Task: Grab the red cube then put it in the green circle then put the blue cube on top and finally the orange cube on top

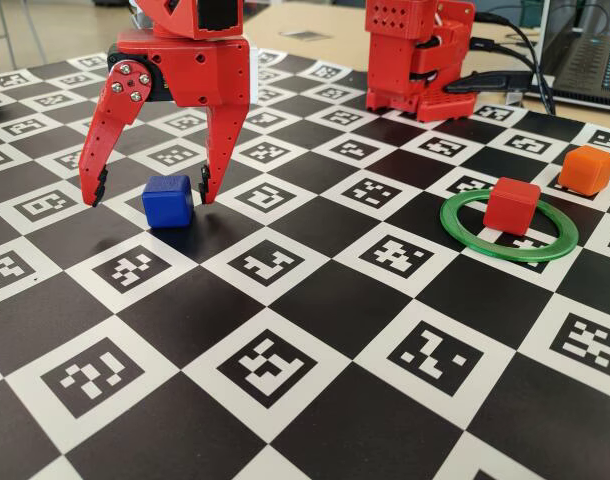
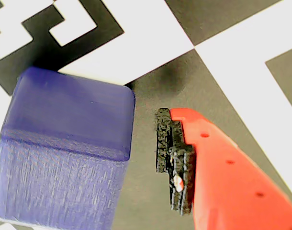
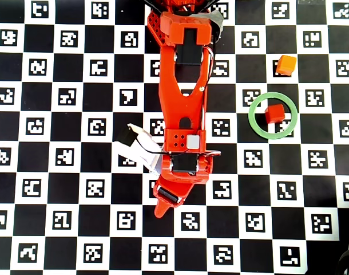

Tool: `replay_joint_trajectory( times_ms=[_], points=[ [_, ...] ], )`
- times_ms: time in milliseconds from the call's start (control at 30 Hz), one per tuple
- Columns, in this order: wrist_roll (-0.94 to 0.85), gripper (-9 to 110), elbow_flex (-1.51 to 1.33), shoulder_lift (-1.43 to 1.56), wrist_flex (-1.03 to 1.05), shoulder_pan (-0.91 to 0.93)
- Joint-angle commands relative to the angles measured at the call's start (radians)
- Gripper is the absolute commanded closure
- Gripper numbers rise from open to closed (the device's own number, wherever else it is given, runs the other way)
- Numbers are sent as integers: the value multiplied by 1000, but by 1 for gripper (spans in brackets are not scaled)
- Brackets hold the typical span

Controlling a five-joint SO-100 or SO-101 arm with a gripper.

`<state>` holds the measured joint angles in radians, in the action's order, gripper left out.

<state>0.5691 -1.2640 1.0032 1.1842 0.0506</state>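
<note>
Your gripper (image 1: pixel 153 190) is down at the checkered board (image 1: pixel 315 400) with jaws spread wide, straddling the blue cube (image 1: pixel 167 200); nothing clamped. In the fixed view the cube sits between the fingertips, nearer the right finger, on the left side of the board. In the wrist view the blue cube (image 2: pixel 64 153) fills the left half; the padded fingertip (image 2: pixel 172 160) stands just beside its right face with a thin dark gap, so apart there; the other finger is out of that shot, so contact on that side can't be called. In the overhead view the arm (image 3: pixel 183 109) covers the blue cube completely.

The red cube (image 1: pixel 512 205) rests inside the green circle (image 1: pixel 465 238) on the right of the fixed view, toward the ring's far edge; the overhead view agrees, red cube (image 3: pixel 273 113) within green circle (image 3: pixel 254 123). The orange cube (image 1: pixel 587 170) sits outside the ring, just beyond it on the far right, near but not touching; overhead, the orange cube (image 3: pixel 286 65) lies clear of the ring.
</note>
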Motion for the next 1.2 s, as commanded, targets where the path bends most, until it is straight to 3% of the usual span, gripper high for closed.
replay_joint_trajectory(
  times_ms=[0, 933, 1167],
  points=[
    [46, 58, 77, 23, -5, 8],
    [130, 60, 104, 0, -51, 3],
    [126, 81, 97, 2, -55, 8]
  ],
)
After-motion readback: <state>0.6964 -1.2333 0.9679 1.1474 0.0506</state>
